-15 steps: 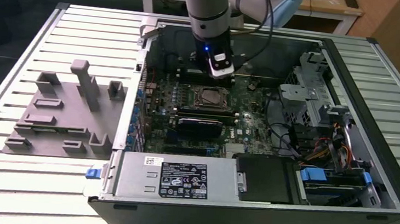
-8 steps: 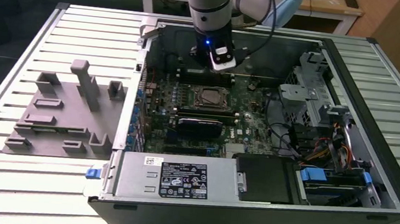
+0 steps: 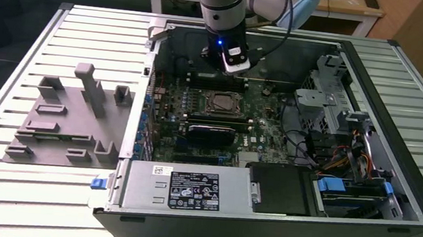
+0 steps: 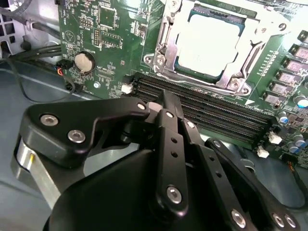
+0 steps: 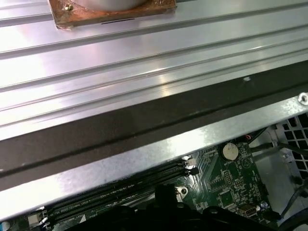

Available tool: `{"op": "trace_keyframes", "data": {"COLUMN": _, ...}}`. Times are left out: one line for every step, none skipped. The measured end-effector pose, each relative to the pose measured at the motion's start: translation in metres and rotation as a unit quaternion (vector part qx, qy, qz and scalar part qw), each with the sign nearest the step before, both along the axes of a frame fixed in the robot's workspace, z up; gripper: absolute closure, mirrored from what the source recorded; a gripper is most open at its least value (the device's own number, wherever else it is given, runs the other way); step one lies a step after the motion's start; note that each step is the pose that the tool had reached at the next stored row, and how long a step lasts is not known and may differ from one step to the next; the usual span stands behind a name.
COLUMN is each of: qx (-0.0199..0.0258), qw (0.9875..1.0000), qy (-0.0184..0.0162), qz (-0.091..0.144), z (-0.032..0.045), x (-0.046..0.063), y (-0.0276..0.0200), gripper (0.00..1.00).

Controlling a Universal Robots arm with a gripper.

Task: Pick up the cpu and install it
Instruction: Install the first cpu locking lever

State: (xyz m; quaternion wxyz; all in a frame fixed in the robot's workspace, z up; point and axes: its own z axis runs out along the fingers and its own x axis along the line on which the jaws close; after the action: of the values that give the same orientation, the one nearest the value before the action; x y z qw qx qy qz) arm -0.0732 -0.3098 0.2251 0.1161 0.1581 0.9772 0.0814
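1. The cpu (image 4: pixel 208 44) sits flat in the open motherboard socket (image 4: pixel 166 53), just ahead of the end effector (image 4: pixel 166 108); the load frame is not closed.
2. Handling judgement: light, rigid, fragile, with a slick metal top; take it by opposite rim edges.
3. End effector: fingers pressed together, holding nothing, above the RAM slots (image 4: pixel 211 108).
4. Open PC case (image 3: pixel 391 188) lies on the slatted bench (image 3: pixel 2 191).

Shiny metal cpu (image 4: pixel 207 43), matt black claw (image 4: pixel 166 108).
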Motion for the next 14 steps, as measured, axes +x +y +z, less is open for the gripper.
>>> {"op": "trace_keyframes", "data": {"qx": -0.0002, "qw": 1.0, "qy": 0.0005, "qz": 0.0, "z": 0.0, "x": 0.0, "y": 0.0, "gripper": 0.89}}
{"op": "trace_keyframes", "data": {"qx": -0.002, "qw": 1.0, "qy": 0.0021, "qz": 0.0, "z": -0.0001, "x": 0.0, "y": 0.0, "gripper": 0.89}}
{"op": "trace_keyframes", "data": {"qx": -0.0054, "qw": 1.0, "qy": 0.0052, "qz": 0.0, "z": -0.0002, "x": 0.0001, "y": 0.0, "gripper": 0.89}}
{"op": "trace_keyframes", "data": {"qx": -0.0089, "qw": 0.9999, "qy": 0.0083, "qz": 0.0, "z": -0.0004, "x": 0.0001, "y": 0.0, "gripper": 0.89}}
{"op": "trace_keyframes", "data": {"qx": -0.0129, "qw": 0.9998, "qy": 0.0116, "qz": 0.0, "z": -0.0005, "x": 0.0002, "y": 0.0, "gripper": 0.89}}
{"op": "trace_keyframes", "data": {"qx": -0.017, "qw": 0.9997, "qy": 0.0147, "qz": 0.0, "z": -0.0005, "x": 0.0002, "y": 0.0, "gripper": 0.89}}
{"op": "trace_keyframes", "data": {"qx": -0.0212, "qw": 0.9996, "qy": 0.0179, "qz": 0.0, "z": -0.0005, "x": 0.0003, "y": 0.0, "gripper": 0.89}}
{"op": "trace_keyframes", "data": {"qx": -0.0253, "qw": 0.9995, "qy": 0.0213, "qz": 0.0, "z": -0.0006, "x": 0.0004, "y": -0.0001, "gripper": 0.89}}
{"op": "trace_keyframes", "data": {"qx": -0.0289, "qw": 0.9993, "qy": 0.0244, "qz": 0.0, "z": -0.0006, "x": 0.0005, "y": -0.0002, "gripper": 0.89}}
{"op": "trace_keyframes", "data": {"qx": -0.0323, "qw": 0.9991, "qy": 0.0276, "qz": 0.0, "z": -0.0007, "x": 0.0006, "y": -0.0005, "gripper": 0.89}}
{"op": "trace_keyframes", "data": {"qx": -0.0357, "qw": 0.9989, "qy": 0.0308, "qz": 0.0, "z": -0.0008, "x": 0.0007, "y": -0.0009, "gripper": 0.89}}
{"op": "trace_keyframes", "data": {"qx": -0.0391, "qw": 0.9987, "qy": 0.0341, "qz": 0.0, "z": -0.0008, "x": 0.0007, "y": -0.0014, "gripper": 0.89}}
{"op": "trace_keyframes", "data": {"qx": -0.0426, "qw": 0.9984, "qy": 0.0377, "qz": 0.0, "z": -0.0007, "x": 0.0009, "y": -0.0019, "gripper": 0.89}}
{"op": "trace_keyframes", "data": {"qx": -0.046, "qw": 0.9981, "qy": 0.0412, "qz": 0.0, "z": -0.0007, "x": 0.001, "y": -0.0026, "gripper": 0.89}}
